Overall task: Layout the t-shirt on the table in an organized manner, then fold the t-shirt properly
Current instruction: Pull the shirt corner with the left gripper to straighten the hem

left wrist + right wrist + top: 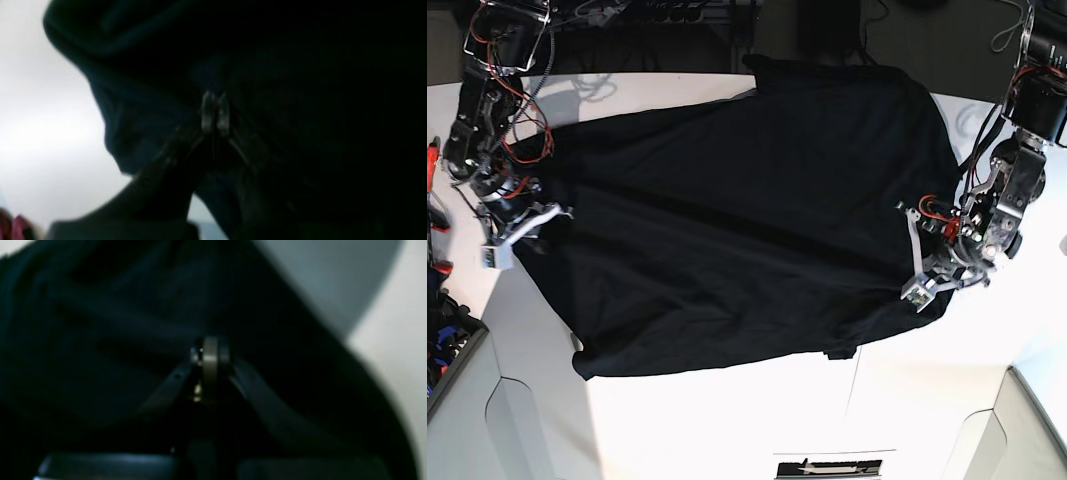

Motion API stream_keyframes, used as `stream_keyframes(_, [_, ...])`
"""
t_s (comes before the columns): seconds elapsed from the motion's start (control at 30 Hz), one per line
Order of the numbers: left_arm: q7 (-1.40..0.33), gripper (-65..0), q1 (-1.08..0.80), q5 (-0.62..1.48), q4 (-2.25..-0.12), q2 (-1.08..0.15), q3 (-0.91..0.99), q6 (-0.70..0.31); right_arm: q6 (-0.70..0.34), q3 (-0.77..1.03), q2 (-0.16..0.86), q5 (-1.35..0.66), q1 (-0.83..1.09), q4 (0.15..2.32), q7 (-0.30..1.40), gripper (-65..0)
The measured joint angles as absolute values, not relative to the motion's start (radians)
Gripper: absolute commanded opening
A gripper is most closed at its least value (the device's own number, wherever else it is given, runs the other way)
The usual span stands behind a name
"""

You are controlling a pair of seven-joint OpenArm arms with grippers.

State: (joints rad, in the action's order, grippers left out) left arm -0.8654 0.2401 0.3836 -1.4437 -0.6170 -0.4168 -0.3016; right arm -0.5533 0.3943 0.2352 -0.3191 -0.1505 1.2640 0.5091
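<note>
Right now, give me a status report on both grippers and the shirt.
Left gripper shut on t-shirt edge. Right gripper shut on opposite edge. Shirt spread wide over table, some creases. Nothing on the cloth.

Black t-shirt (737, 220) spread across table (727, 420)
</note>
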Motion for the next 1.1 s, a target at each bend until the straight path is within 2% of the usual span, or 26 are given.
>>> stream_keyframes(0.2, [-0.822,-65.0,0.146,0.377,-1.505,-0.616,-0.387,-0.316,-0.553,0.380,0.239,-0.312,-0.170,1.232,0.501,-65.0])
stream_keyframes(0.4, [-0.669,-65.0,0.136,0.352,-1.406,-0.609,-0.381,-0.333,-0.554,0.380,0.278,-0.324,-0.167,1.232,0.541,-65.0])
stream_keyframes(0.57, [-0.624,-65.0,0.280,0.272,-1.164,-0.532,-0.377,-0.348,-0.553,0.382,0.319,-0.387,-0.162,1.230,0.622,-65.0])
stream_keyframes(0.8, [-0.621,-65.0,0.514,0.252,-0.834,-0.412,-0.373,-0.373,-0.554,0.384,0.321,-0.508,-0.088,1.232,0.601,-65.0])
stream_keyframes(0.93, [-0.648,-65.0,0.612,0.226,-0.733,-0.344,-0.374,-0.364,-0.555,0.388,0.310,-0.590,-0.019,1.240,0.574,-65.0])
stream_keyframes(1.1, [-0.669,-65.0,0.661,0.200,-0.709,-0.242,-0.379,-0.374,-0.569,0.392,0.259,-0.697,0.089,1.289,0.585,-65.0])
